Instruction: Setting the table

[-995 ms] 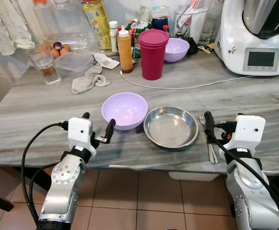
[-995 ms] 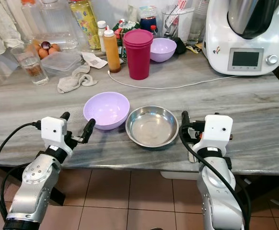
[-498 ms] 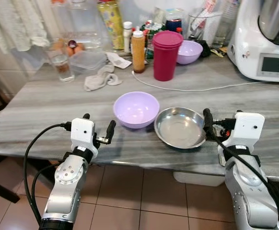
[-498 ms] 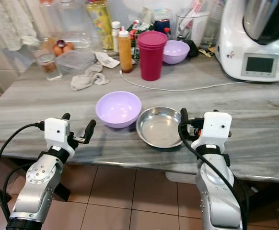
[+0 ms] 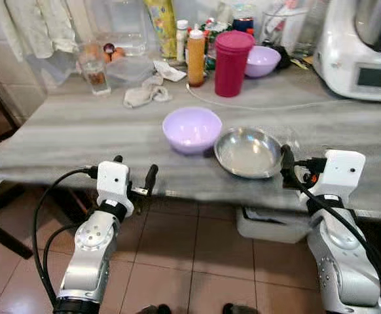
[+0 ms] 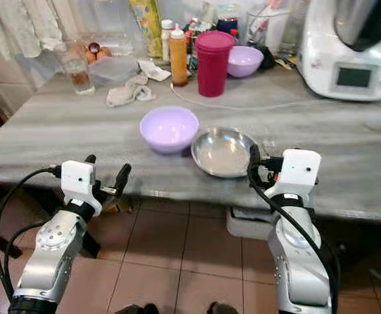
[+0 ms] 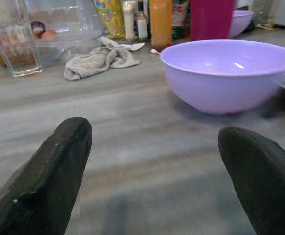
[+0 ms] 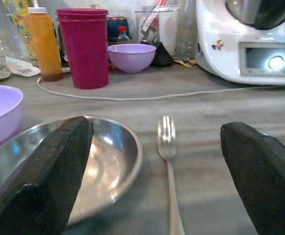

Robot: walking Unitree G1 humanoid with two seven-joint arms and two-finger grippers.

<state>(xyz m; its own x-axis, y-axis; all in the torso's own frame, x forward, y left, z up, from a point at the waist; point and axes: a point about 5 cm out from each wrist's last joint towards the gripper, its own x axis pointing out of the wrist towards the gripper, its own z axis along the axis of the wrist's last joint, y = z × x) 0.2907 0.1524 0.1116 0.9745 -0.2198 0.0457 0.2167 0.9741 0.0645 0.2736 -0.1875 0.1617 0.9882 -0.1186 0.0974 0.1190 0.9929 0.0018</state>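
On the grey marble table (image 5: 66,131), a lilac bowl (image 5: 192,129) sits just left of a steel bowl (image 5: 248,152), the two rims close or touching. A fork (image 8: 169,156) lies just right of the steel bowl, tines pointing to the far side. Compared with a second ago the whole scene sits farther off and higher in the head views: the camera has drawn back, more tiled floor shows, and both grippers are still over the table top, near its front edge. The bowls and fork keep their places relative to each other. The left gripper (image 5: 133,174) is spread wide and empty, facing the lilac bowl. The right gripper (image 8: 162,161) is also spread wide and empty, with the fork lying between its fingers (image 8: 49,166) in the right wrist view. Far back stand a magenta tumbler (image 5: 232,53), an orange bottle (image 5: 196,47) and a white kitchen machine (image 5: 364,46).
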